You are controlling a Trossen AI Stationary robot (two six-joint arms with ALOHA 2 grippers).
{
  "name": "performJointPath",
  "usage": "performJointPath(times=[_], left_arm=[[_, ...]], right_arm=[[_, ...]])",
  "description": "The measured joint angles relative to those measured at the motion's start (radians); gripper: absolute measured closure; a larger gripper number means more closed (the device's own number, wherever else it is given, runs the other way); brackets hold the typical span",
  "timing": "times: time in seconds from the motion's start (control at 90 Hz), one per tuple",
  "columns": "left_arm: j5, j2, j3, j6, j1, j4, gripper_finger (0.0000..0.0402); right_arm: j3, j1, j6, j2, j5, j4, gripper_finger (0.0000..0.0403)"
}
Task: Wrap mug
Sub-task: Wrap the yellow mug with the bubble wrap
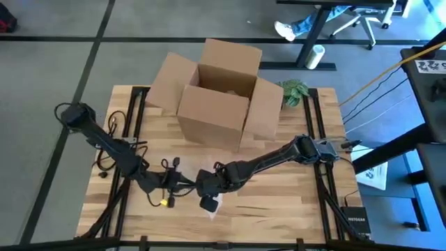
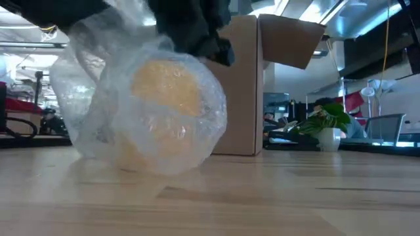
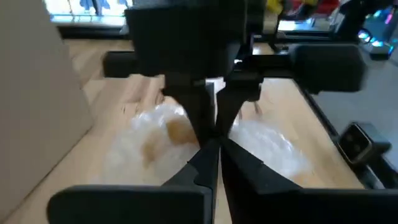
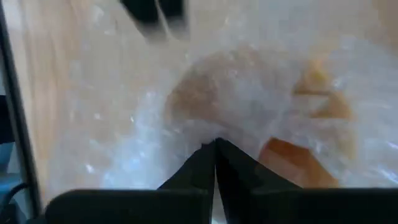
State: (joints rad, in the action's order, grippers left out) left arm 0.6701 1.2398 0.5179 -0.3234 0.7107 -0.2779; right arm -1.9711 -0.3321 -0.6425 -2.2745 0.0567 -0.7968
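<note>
A yellow mug point(image 2: 164, 98) lies on the table near its front edge, bundled in clear bubble wrap point(image 2: 98, 118). In the high view both grippers cover most of it, and only a bit of wrap point(image 1: 211, 204) shows. My left gripper point(image 3: 214, 146) comes from the table's left and is shut at the wrap's left side. My right gripper point(image 4: 215, 144) comes from the right, points down over the bundle and is shut on the wrap on top of the mug point(image 4: 298, 124). My left gripper pinches the bubble wrap at its upper left part point(image 2: 82, 33) between its two fingers, coming in low from the table's left. The wrap rises toward the fingers there. One layer or several, I cannot tell. My right gripper pinches a gather of bubble wrap point(image 4: 205, 127) over the mug between its fingertips, slanting down from the right. The wrapped mug rests on the table beneath the fingers.
An open cardboard box point(image 1: 223, 90) stands at the table's far middle, its flaps spread out. A small potted plant point(image 1: 294, 90) sits to its right. Bare wood lies along the front right of the table point(image 1: 293, 202).
</note>
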Motion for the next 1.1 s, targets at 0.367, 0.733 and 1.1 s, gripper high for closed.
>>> performJointPath(times=[0.367, 0.733, 1.1], left_arm=[[0.077, -0.066, -0.034, -0.518, 0.178, 0.464, 0.0401], [0.308, 0.014, -0.186, -0.493, 0.151, 0.161, 0.0401], [0.138, 0.015, -0.229, 0.094, 0.076, -0.528, 0.0402]], right_arm=[[0.094, 0.048, 0.089, 0.002, -0.141, 0.165, 0.0403], [0.088, 0.043, 0.206, 0.002, -0.263, 0.168, 0.0403], [0.087, 0.045, 0.206, 0.000, -0.259, 0.169, 0.0403]])
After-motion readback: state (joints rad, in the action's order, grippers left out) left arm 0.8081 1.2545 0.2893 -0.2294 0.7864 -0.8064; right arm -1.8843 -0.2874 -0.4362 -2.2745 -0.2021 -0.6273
